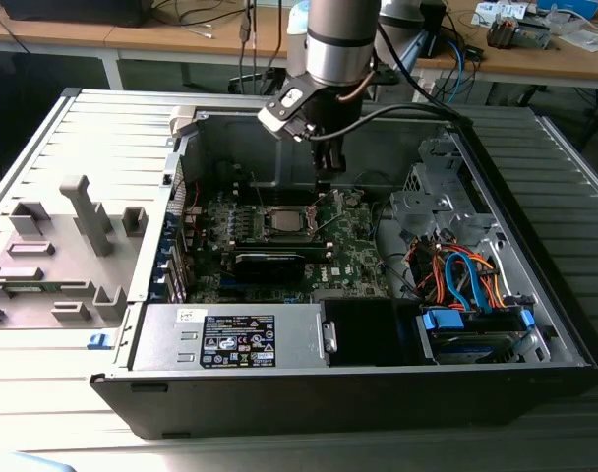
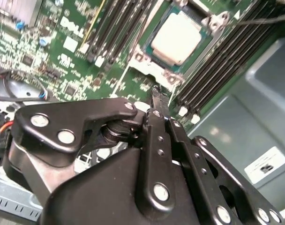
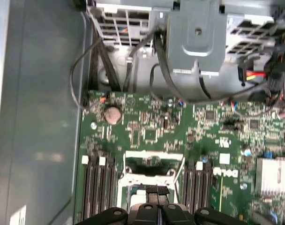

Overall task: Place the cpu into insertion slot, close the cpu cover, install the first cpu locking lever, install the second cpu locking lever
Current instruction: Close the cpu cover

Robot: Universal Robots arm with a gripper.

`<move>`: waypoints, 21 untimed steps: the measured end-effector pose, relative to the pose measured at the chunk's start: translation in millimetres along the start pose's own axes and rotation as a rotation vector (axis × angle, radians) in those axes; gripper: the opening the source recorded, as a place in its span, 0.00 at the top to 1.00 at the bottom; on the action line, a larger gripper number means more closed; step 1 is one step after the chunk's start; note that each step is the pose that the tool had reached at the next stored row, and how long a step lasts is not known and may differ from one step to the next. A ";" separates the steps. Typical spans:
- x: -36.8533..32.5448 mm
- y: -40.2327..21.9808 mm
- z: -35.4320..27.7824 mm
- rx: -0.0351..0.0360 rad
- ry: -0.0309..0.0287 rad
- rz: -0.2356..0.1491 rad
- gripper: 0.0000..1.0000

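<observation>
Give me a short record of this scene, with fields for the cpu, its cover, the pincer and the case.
cpu: silver top up, seated in the insertion slot
cpu cover: up, clear of the cpu
pincer: shut, tips close to the cover's edge, over the motherboard
computer case: open, board exposed

The arm (image 1: 343, 39) is a silver-grey cylinder with a darker band at its lower end. A black cable (image 1: 409, 110) loops off the wrist beside a small pale box (image 1: 287, 104). The pincer (image 2: 159, 96) is matt black, its flat linkage bars pinned with shiny silver screws.
</observation>
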State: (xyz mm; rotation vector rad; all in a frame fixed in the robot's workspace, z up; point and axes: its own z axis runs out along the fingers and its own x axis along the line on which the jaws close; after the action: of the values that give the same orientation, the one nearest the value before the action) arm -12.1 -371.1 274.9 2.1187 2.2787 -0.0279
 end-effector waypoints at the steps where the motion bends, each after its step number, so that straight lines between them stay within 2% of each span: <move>1: -0.2 3.0 0.2 0.0009 0.0000 -0.001 0.89; 5: -1.2 17.5 1.2 0.0057 0.0002 -0.005 0.89; 6: -1.8 24.6 1.6 0.0083 0.0004 -0.006 0.89; 12: -3.2 47.8 4.6 0.0159 0.0014 -0.015 0.89; 16: -3.5 53.6 11.7 0.0190 0.0013 -0.017 0.89; 21: -3.4 54.7 17.0 0.0188 0.0013 -0.033 0.89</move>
State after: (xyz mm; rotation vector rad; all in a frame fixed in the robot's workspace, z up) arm 42.8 -371.1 258.4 2.0908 2.3229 -0.0489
